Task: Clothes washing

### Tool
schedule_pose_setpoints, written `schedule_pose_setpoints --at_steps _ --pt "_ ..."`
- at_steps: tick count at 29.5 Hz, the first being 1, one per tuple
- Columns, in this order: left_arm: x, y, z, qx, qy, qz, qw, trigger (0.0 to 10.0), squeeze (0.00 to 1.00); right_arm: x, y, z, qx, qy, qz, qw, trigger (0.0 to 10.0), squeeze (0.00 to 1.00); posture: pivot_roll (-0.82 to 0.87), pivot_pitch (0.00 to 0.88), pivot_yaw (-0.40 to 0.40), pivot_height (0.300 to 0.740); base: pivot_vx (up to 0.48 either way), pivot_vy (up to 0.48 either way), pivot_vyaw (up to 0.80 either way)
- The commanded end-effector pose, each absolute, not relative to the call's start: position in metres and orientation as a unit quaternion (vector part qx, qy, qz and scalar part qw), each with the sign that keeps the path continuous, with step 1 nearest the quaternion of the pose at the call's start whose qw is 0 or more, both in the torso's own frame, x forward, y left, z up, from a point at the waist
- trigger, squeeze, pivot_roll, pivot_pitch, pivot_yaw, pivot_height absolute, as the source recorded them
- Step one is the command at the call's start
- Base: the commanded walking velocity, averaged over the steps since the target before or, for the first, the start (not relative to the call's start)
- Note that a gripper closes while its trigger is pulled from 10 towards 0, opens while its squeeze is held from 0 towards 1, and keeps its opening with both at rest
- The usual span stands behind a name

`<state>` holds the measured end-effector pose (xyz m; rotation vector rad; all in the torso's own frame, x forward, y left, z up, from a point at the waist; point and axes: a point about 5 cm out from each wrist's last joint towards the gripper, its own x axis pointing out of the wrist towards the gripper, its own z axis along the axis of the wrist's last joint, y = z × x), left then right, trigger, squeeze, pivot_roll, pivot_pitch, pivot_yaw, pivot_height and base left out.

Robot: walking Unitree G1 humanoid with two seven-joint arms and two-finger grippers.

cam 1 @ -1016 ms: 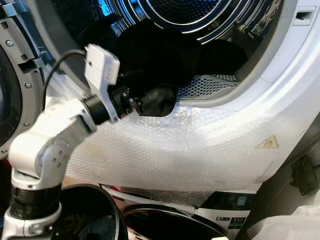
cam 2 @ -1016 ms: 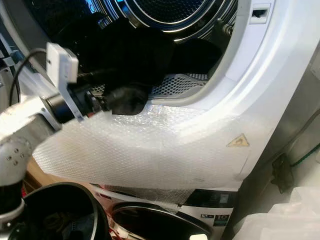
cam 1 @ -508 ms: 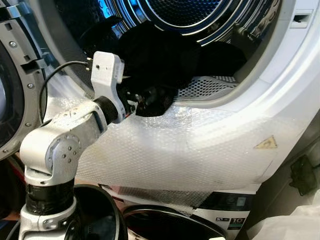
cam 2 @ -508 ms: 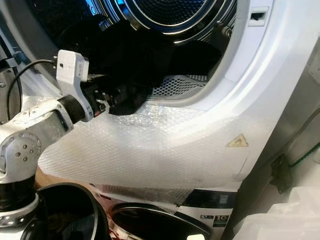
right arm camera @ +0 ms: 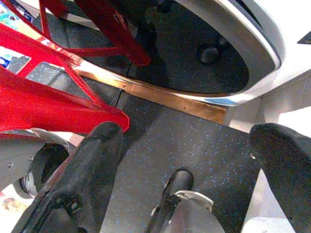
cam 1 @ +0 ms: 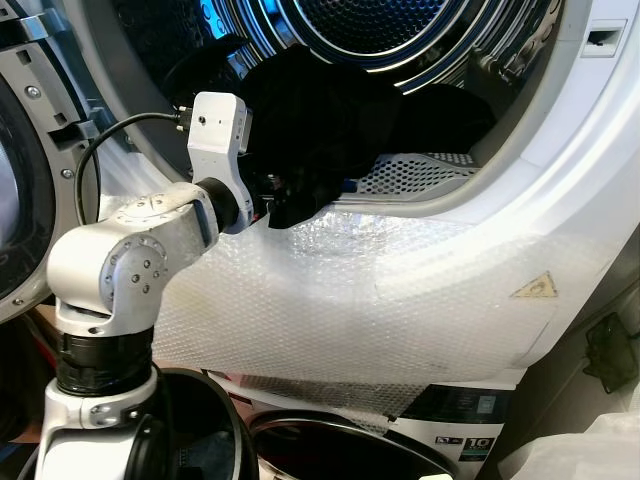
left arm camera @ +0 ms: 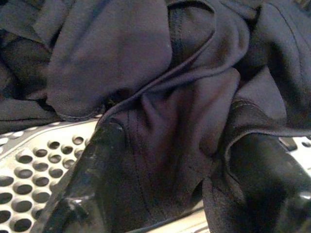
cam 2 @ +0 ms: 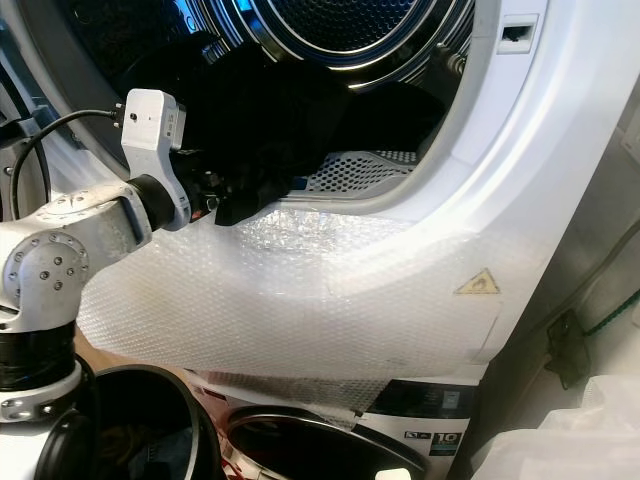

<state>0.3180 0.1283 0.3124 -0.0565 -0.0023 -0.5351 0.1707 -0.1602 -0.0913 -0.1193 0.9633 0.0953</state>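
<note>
A heap of dark clothes (cam 1: 330, 110) lies in the mouth of the upper machine's drum (cam 1: 400, 30). My left gripper (cam 1: 275, 195) reaches over the rim into that heap. In the left wrist view its two black fingers (left arm camera: 92, 174) stand wide apart, open, with a fold of dark navy cloth (left arm camera: 170, 126) lying between them and draped over one finger. Under the cloth is the perforated metal plate (cam 1: 420, 172) at the drum's lower lip. My right gripper (right arm camera: 189, 141) hangs open above the floor, holding nothing.
Bubble wrap (cam 1: 380, 300) covers the machine's white front below the opening. The open round door (cam 1: 20, 150) stands at the left. A second machine's dark door (cam 1: 330, 440) is below. A red frame (right arm camera: 39, 97) and speckled dark floor (right arm camera: 194, 136) lie near my right arm.
My left arm has risen and swung in toward the drum. The dark clump that hung over the bubble-wrapped rim still hangs there, at about the same height.
</note>
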Motion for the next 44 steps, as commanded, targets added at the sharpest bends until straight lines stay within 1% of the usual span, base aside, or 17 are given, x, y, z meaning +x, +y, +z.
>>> schedule_pose_setpoints --at_steps 1,5,9,12,22,26,27,33,34,37,38,39,40,41,42,43,44 --pt "0.319 0.123 0.301 -0.026 0.044 -0.286 0.957 0.0 0.0 0.167 -0.156 -0.093 -0.058 0.471 0.053 0.879 10.0 0.0 0.15 0.0 0.134 0.74 0.0 0.0 0.0" --pt "0.315 0.124 0.298 0.004 0.05 -0.303 0.952 0.0 0.0 0.166 -0.153 -0.094 -0.058 0.471 0.055 0.879 10.0 0.0 0.15 0.0 0.142 0.74 0.0 0.0 0.0" --pt "0.313 0.124 0.297 0.006 0.054 -0.313 0.948 0.0 0.0 0.164 -0.149 -0.095 -0.057 0.472 0.06 0.877 10.0 0.0 0.15 0.0 0.146 0.74 0.0 0.0 0.0" --pt "0.314 0.124 0.303 -0.001 0.035 -0.316 0.948 0.0 0.0 0.164 -0.144 -0.095 -0.057 0.472 0.067 0.877 10.0 0.0 0.15 0.0 0.148 0.74 0.0 0.0 0.0" --pt "0.323 0.121 0.314 -0.034 -0.009 -0.323 0.946 0.0 0.0 0.164 -0.138 -0.095 -0.053 0.471 0.074 0.877 10.0 0.0 0.15 0.0 0.142 0.74 0.0 0.0 0.0" --pt "0.341 0.121 0.329 -0.101 -0.059 -0.321 0.94 0.0 0.0 0.165 -0.14 -0.094 -0.056 0.47 0.073 0.878 10.0 0.0 0.14 0.0 0.134 0.74 0.0 0.0 0.0" --pt "0.345 0.122 0.331 -0.099 -0.066 -0.319 0.94 0.0 0.0 0.166 -0.14 -0.094 -0.057 0.47 0.073 0.878 10.0 0.0 0.14 0.0 0.131 0.74 0.0 0.0 0.0" --pt "0.371 0.127 0.36 -0.061 -0.14 -0.306 0.94 0.0 0.0 0.167 -0.143 -0.094 -0.057 0.468 0.068 0.879 10.0 0.0 0.13 0.0 0.125 0.74 0.0 0.0 0.0" --pt "0.38 0.128 0.367 -0.032 -0.146 -0.303 0.941 0.0 0.0 0.166 -0.144 -0.094 -0.057 0.468 0.067 0.879 10.0 0.0 0.12 0.0 0.124 0.74 0.0 0.0 0.0" --pt "0.394 0.126 0.375 0.008 -0.145 -0.3 0.943 0.0 0.0 0.165 -0.146 -0.094 -0.056 0.469 0.062 0.879 10.0 0.0 0.1 0.0 0.128 0.74 0.0 0.0 0.0" --pt "0.398 0.117 0.377 0.065 -0.145 -0.331 0.93 0.0 0.0 0.162 -0.148 -0.095 -0.056 0.471 0.059 0.879 10.0 0.0 0.09 0.0 0.132 0.74 0.0 0.0 0.0" --pt "0.398 0.117 0.377 0.065 -0.145 -0.331 0.93 0.0 0.0 0.162 -0.148 -0.095 -0.056 0.471 0.059 0.879 10.0 0.0 0.09 0.0 0.132 0.74 0.0 0.0 0.0" --pt "0.399 0.111 0.377 0.095 -0.146 -0.353 0.919 0.0 0.0 0.161 -0.149 -0.096 -0.056 0.472 0.058 0.878 10.0 0.0 0.08 0.0 0.133 0.74 0.0 0.0 0.0" --pt "0.405 0.107 0.371 0.188 -0.125 -0.327 0.917 0.0 0.0 0.157 -0.151 -0.097 -0.056 0.474 0.055 0.877 10.0 0.0 0.08 0.0 0.132 0.74 0.0 0.0 0.0" --pt "0.408 0.106 0.368 0.225 -0.118 -0.314 0.915 0.0 0.0 0.156 -0.151 -0.097 -0.056 0.476 0.054 0.876 10.0 0.0 0.08 0.0 0.132 0.74 0.0 0.0 0.0" --pt "0.41 0.105 0.365 0.246 -0.109 -0.301 0.915 0.0 0.0 0.154 -0.152 -0.098 -0.058 0.478 0.055 0.875 10.0 0.0 0.08 0.0 0.133 0.74 0.0 0.0 0.0" --pt "0.413 0.103 0.363 0.239 -0.104 -0.294 0.92 0.0 0.0 0.151 -0.153 -0.099 -0.06 0.481 0.056 0.873 10.0 0.0 0.07 0.0 0.134 0.74 0.0 0.0 0.0"
